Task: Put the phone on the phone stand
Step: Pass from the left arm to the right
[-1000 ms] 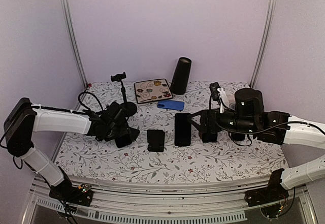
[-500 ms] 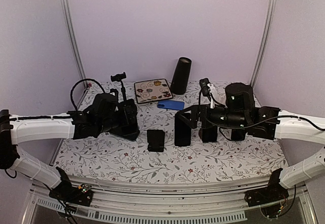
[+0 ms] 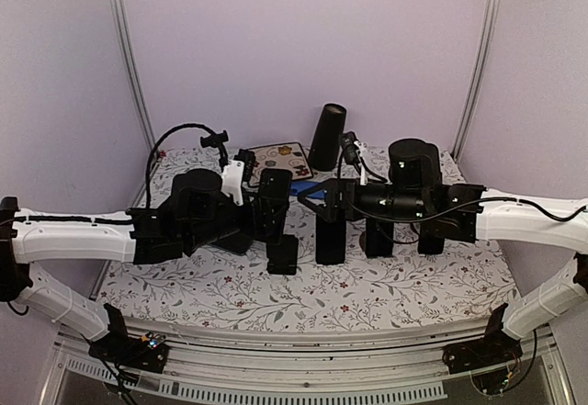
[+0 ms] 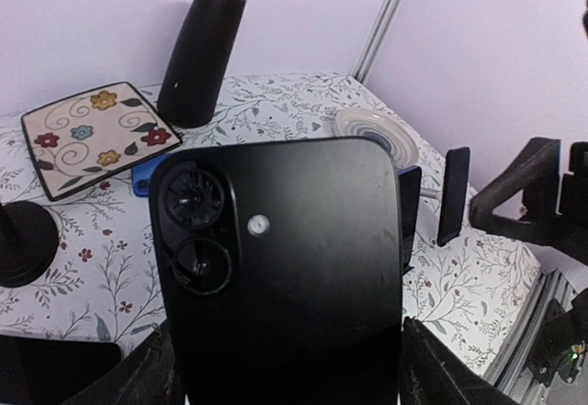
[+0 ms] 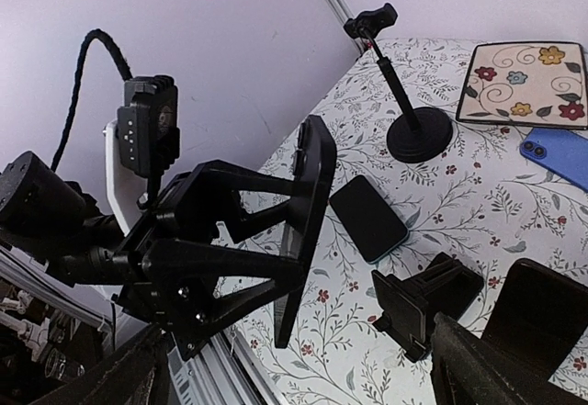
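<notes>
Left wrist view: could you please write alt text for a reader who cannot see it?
A black phone, back and twin lenses facing the camera, stands upright in the left tool and fills most of the frame. Behind it on the floral tablecloth are a flower-patterned tile and a black tapered cylinder.

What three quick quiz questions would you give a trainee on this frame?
1. True or false: the left hand grips the black smartphone with two rear lenses.
2. The small black phone stand is: A) empty, on the floral tablecloth B) holding a phone C) lifted off the table.
3. Fill in: the right hand is ___.
Key: 1 true; 2 A; 3 open.
</notes>
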Robot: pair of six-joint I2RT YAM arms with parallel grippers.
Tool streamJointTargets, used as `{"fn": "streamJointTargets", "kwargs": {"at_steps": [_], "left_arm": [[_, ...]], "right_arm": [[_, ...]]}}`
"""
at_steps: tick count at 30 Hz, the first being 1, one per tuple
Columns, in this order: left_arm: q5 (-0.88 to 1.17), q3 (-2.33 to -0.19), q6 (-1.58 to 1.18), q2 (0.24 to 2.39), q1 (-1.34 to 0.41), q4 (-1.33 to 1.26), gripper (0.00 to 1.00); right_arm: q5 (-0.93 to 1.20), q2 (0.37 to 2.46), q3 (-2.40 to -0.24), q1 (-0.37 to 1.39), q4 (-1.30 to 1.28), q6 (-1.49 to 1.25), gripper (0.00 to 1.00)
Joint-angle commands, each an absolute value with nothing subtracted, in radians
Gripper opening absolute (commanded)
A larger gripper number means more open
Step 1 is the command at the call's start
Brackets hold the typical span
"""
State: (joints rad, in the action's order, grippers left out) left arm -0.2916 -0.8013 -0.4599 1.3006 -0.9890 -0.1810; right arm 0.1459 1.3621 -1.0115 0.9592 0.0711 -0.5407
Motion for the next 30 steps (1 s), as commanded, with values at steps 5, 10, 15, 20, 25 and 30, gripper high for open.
{"fn": "streamJointTargets", "kwargs": {"at_steps": [5, 10, 15, 20, 25, 30], "left_arm": [[-0.292, -0.933, -0.301, 1.37, -1.108, -0.282, 0.39], [-0.308, -0.989, -0.246, 1.423, -1.151, -0.259, 0.38], [-0.328, -1.023, -0.232, 1.464, -1.171, -0.246, 0.37], [-0.335, -1.034, -0.23, 1.483, -1.176, -0.244, 0.37], [-0.343, -1.034, -0.229, 1.49, -1.178, -0.25, 0.37], [-0.353, -1.038, -0.228, 1.496, -1.177, -0.249, 0.4]], "right_arm": [[0.257, 1.405, -1.044, 0.892, 0.16, -0.638, 0.97], [0.285, 1.417, -1.045, 0.876, 0.186, -0.674, 0.87], [0.293, 1.406, -1.019, 0.862, 0.216, -0.713, 0.63], [0.3, 1.395, -1.003, 0.858, 0.223, -0.728, 0.29], [0.298, 1.385, -0.991, 0.855, 0.222, -0.735, 0.06], [0.29, 1.376, -0.986, 0.855, 0.219, -0.735, 0.03]]}}
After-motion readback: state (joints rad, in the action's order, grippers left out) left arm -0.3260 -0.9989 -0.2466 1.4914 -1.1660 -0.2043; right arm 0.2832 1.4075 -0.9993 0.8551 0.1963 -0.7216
